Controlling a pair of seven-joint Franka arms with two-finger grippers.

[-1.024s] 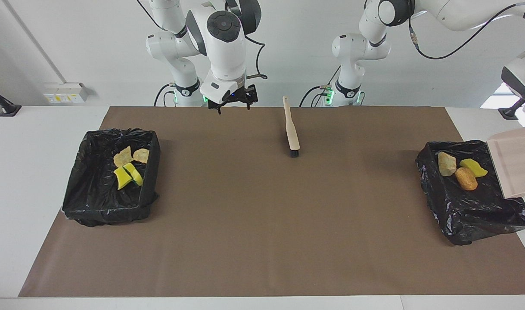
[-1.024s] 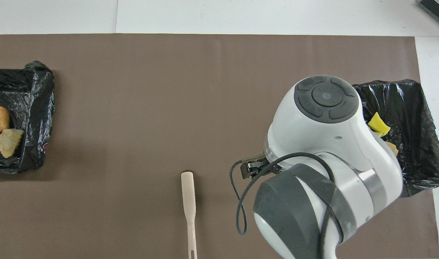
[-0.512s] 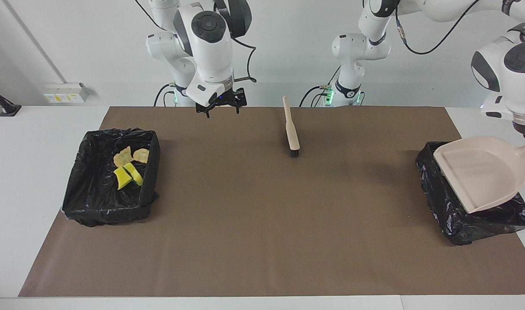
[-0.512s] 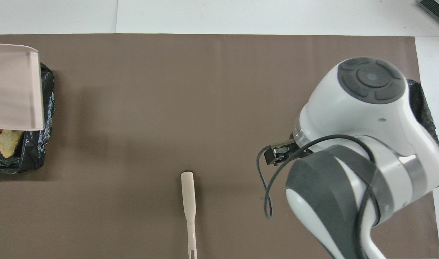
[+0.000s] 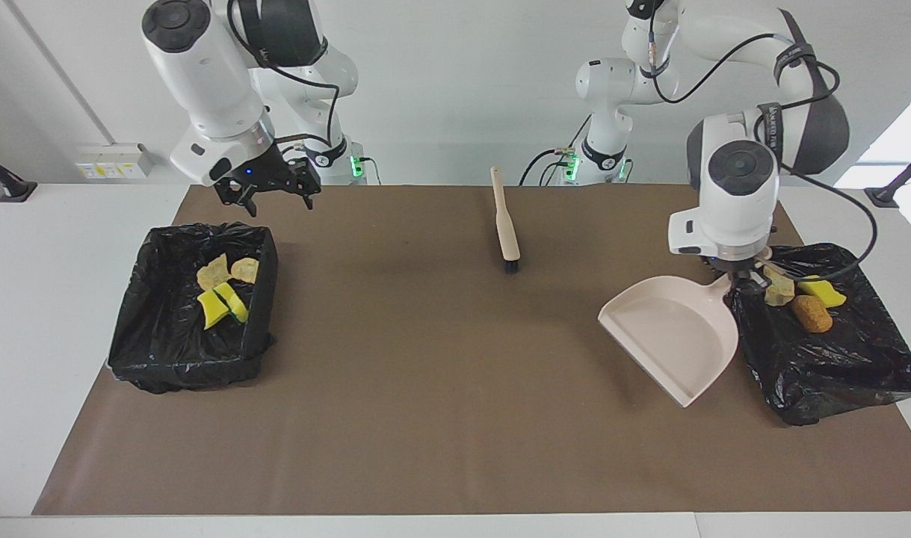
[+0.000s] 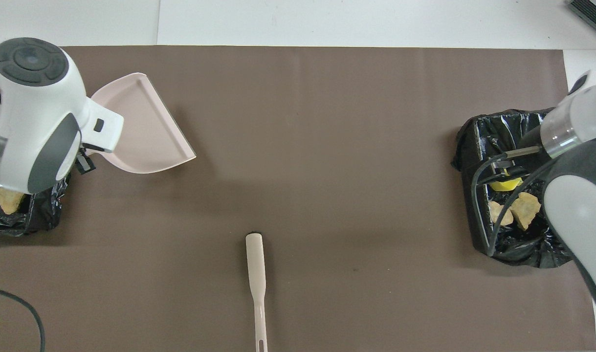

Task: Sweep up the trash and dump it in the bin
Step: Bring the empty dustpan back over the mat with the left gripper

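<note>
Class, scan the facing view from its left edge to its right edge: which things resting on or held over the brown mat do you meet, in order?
Black-lined bin holding scraps → brush → dustpan → second black-lined bin holding scraps.

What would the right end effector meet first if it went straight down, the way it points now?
Probably the rim of the black-lined bin at the robots' end; the open right end effector hangs over that edge, though depth is unclear, so it might meet the brown mat beside it.
</note>
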